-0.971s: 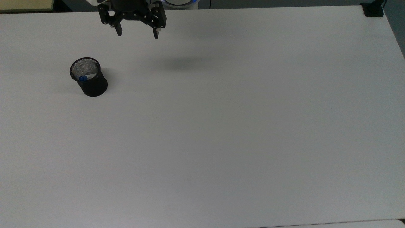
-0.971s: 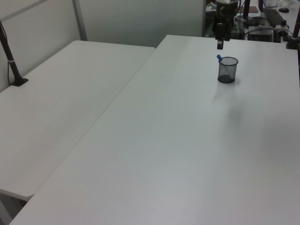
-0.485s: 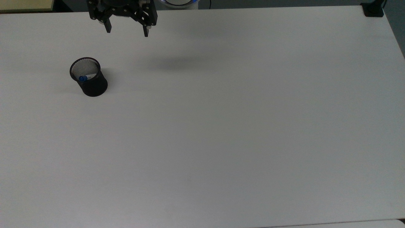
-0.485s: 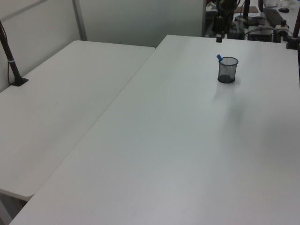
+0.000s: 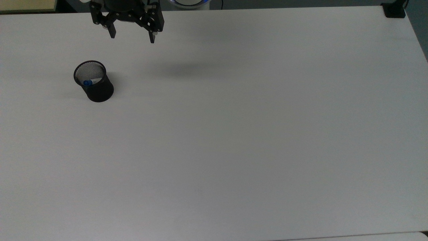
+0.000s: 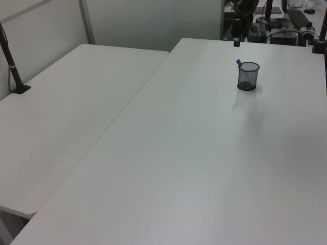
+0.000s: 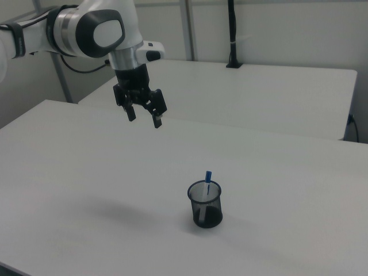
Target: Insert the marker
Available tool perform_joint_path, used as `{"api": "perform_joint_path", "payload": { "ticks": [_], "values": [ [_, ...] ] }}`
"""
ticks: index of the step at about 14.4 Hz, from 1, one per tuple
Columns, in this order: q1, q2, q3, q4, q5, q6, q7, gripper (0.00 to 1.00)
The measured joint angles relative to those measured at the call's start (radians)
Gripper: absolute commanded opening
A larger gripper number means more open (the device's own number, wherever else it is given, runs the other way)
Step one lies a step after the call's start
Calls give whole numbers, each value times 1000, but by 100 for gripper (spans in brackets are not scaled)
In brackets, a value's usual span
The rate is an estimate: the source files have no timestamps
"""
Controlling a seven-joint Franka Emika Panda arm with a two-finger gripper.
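1. Top view: the black two-finger gripper hangs with fingers spread, holding nothing; the slim white marker with a blue cap stands inside the black mesh cup, below and to the top view's left of the gripper.
2. Left view: the cup stands just below the gripper.
3. Right view: the marker pokes above the cup's rim, lower right of the gripper.

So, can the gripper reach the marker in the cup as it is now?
Probably yes. The gripper hangs open above the bare table, and the marker sticks up past the cup's rim, with nothing between.

Marker inside cup on table
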Motion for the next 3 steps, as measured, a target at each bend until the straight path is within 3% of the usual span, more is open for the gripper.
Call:
{"api": "perform_joint_path", "payload": {
  "ticks": [3],
  "values": [
    [0,2,0,6,0,0,7,100]
  ]
}}
